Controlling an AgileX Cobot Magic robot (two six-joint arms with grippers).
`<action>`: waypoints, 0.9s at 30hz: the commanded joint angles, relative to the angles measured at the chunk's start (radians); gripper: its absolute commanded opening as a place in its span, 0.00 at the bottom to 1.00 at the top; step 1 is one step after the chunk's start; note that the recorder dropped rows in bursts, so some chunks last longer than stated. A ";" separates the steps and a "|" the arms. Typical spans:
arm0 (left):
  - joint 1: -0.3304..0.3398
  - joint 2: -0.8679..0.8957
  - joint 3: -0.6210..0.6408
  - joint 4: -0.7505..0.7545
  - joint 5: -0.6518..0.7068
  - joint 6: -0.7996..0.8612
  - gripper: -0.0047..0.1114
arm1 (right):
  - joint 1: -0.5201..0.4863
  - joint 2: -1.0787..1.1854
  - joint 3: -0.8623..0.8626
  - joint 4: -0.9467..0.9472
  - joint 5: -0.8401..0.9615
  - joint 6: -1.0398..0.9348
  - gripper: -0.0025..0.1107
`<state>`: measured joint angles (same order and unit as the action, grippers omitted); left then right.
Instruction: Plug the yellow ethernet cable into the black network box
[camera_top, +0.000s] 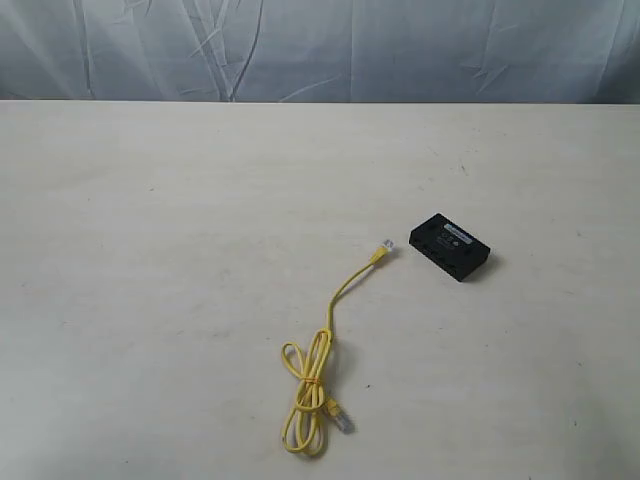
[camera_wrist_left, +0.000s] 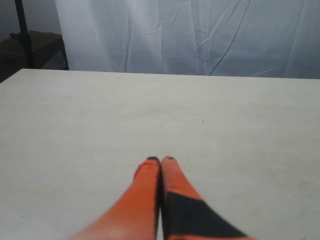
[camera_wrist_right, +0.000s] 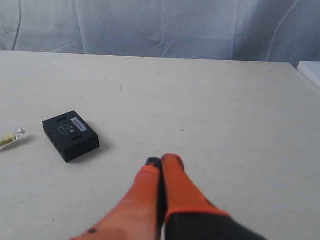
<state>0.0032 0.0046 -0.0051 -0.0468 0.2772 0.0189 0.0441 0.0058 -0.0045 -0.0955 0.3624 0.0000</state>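
Note:
The yellow ethernet cable (camera_top: 318, 375) lies on the white table (camera_top: 150, 220), its loose coil near the front and one clear plug (camera_top: 386, 250) pointing at the black network box (camera_top: 450, 246). A small gap separates plug and box. A second plug (camera_top: 341, 420) rests by the coil. In the right wrist view the black network box (camera_wrist_right: 70, 135) sits ahead and to one side, with the plug tip (camera_wrist_right: 12, 136) at the frame edge. My right gripper (camera_wrist_right: 161, 161) is shut and empty. My left gripper (camera_wrist_left: 160, 160) is shut and empty over bare table. Neither gripper shows in the exterior view.
A wrinkled pale cloth backdrop (camera_top: 320, 50) hangs behind the table's far edge. A dark stand and a box (camera_wrist_left: 30, 45) sit beyond the table corner in the left wrist view. A white object (camera_wrist_right: 311, 70) lies at the table's edge in the right wrist view.

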 joint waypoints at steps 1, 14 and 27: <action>0.005 -0.005 0.005 0.002 -0.009 -0.008 0.04 | 0.005 -0.006 0.005 -0.001 -0.011 0.000 0.02; 0.005 -0.005 0.005 0.018 -0.142 -0.008 0.04 | 0.005 -0.006 0.005 -0.009 -0.349 0.000 0.02; 0.005 -0.005 0.005 0.018 -0.414 -0.008 0.04 | 0.005 -0.006 0.005 -0.009 -0.568 0.000 0.02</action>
<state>0.0032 0.0046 -0.0051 -0.0284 -0.1081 0.0189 0.0441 0.0058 -0.0022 -0.1014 -0.1842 0.0000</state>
